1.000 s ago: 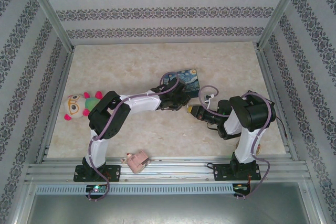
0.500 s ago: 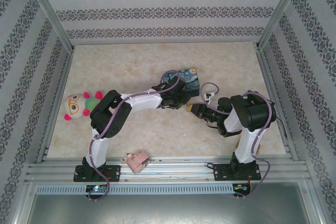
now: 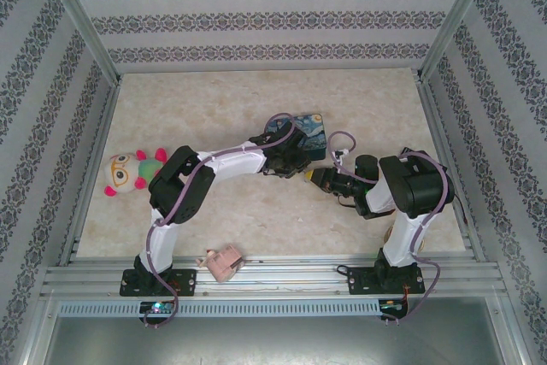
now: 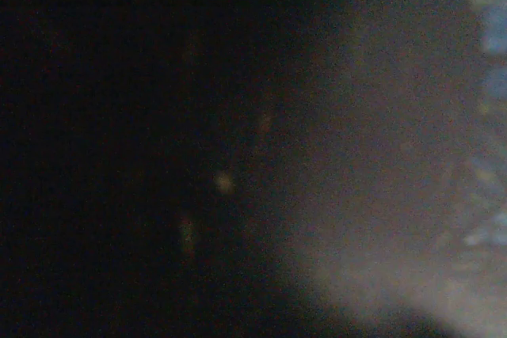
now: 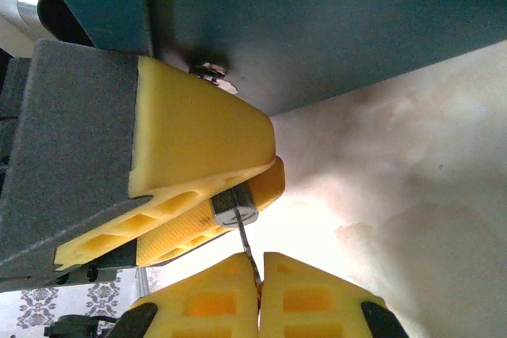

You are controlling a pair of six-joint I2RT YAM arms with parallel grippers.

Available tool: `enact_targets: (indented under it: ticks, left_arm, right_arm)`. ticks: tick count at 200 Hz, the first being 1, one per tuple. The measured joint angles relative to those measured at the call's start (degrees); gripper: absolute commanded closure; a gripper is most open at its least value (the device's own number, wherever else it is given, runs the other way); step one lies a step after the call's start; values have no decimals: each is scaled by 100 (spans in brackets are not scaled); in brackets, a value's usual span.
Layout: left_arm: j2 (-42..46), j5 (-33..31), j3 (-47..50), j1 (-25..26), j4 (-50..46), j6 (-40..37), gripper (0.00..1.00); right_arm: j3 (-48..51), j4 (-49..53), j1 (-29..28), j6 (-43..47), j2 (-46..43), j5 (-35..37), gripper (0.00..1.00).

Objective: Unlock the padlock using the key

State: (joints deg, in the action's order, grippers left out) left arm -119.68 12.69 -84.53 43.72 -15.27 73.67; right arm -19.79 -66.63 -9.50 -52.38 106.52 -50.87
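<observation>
Grippers meet tip to tip near the middle of the table (image 3: pixel 214 100). We note the right gripper (image 5: pixel 260 286) squeezed fully closed, its yellow pads (image 5: pixel 214 298) pressed flat on the key (image 5: pixel 247 255), whose thin blade sticks out toward the left arm. The tight, flat pinch makes sense: we judge it keeps the blade from twisting in the grip when turned. The left gripper (image 5: pixel 242 195) stands partly closed, clamping the padlock (image 5: pixel 234 214) between its fingers. The lock's round silvery end is turned toward the key, and its body is mostly hidden by foam. The blade tip touches that end, so we read this as insertion; whether it is seated we cannot tell. Bracing the lock in one gripper gives the key a fixed target. Left wrist camera is too dark and blurred to read. Just beyond the left gripper lies a blue painted tin (image 3: pixel 309 128). A plush toy (image 3: pixel 132 173) sits well apart at the left edge.
</observation>
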Motion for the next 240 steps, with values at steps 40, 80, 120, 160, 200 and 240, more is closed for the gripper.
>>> enact_targets:
  ticks: [40,80,120,160,200,240]
  left_arm:
    - [-39,24,-85,-9,-74,-70,93]
    - [-42,63,-87,-37,-61,-111,79]
    - [-42,313,-85,-7,-13,-197,52]
    - [-42,317,-50,-35,66,-310,25]
    - [-11,260,59,-42,164,-479,1]
    - [393,212,557,-39,627,-710,1]
  right_arm:
    - [-22,0,2,-151,2,-2,100]
    - [-55,0,0,-236,2,4,100]
    - [-85,-85,-2,-273,-35,227,100]
    - [-7,-258,0,-304,-85,573,100]
    - [63,-389,0,-345,-85,885,100]
    - [70,-459,-4,-470,-85,1045,100]
